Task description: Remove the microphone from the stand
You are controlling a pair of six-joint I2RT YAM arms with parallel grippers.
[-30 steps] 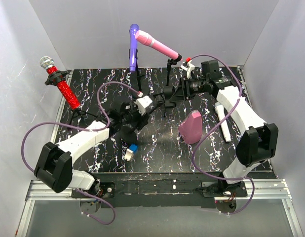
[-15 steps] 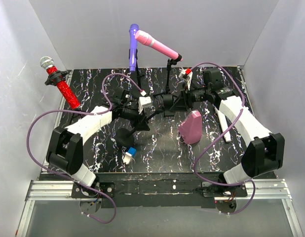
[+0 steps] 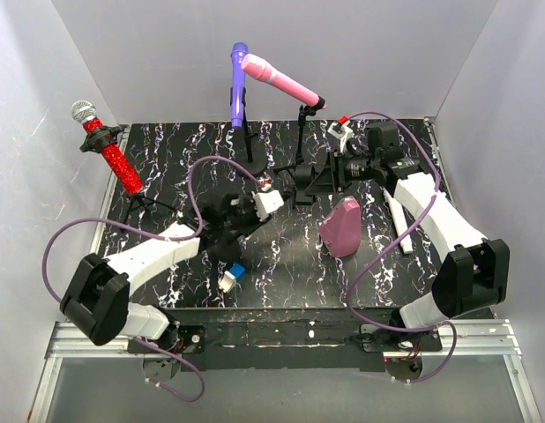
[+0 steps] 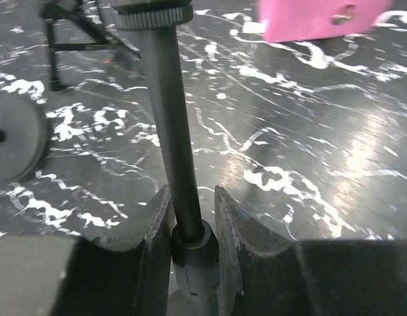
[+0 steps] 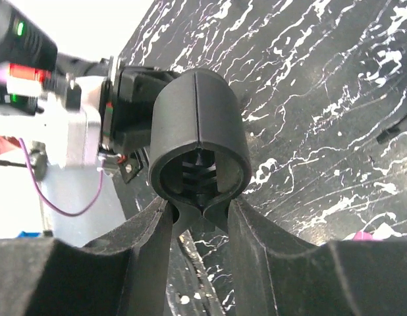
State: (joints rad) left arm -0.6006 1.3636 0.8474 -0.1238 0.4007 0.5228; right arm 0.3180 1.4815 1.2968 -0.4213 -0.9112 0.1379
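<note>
A black stand is held between my two grippers at the table's middle. Its thin pole (image 4: 170,118) runs up between the left fingers, and my left gripper (image 4: 190,197) (image 3: 253,210) is shut on the collar of that pole. The stand's black clip (image 5: 198,125) (image 3: 304,179) is empty. My right gripper (image 5: 198,210) (image 3: 318,176) is shut on the clip's lower tabs. A white microphone (image 3: 394,210) lies flat on the table beside the right forearm.
Three other stands carry a red glitter microphone (image 3: 109,154) at far left, a purple one (image 3: 238,84) and a pink one (image 3: 281,81) at the back. A pink case (image 3: 341,227) (image 4: 315,16) stands right of centre. A small blue-and-white object (image 3: 233,275) lies near the front.
The left jaws have closed onto the stand's pole. The left gripper has barely moved from its place. The right gripper keeps its hold on the clip, shifted slightly toward the front.
</note>
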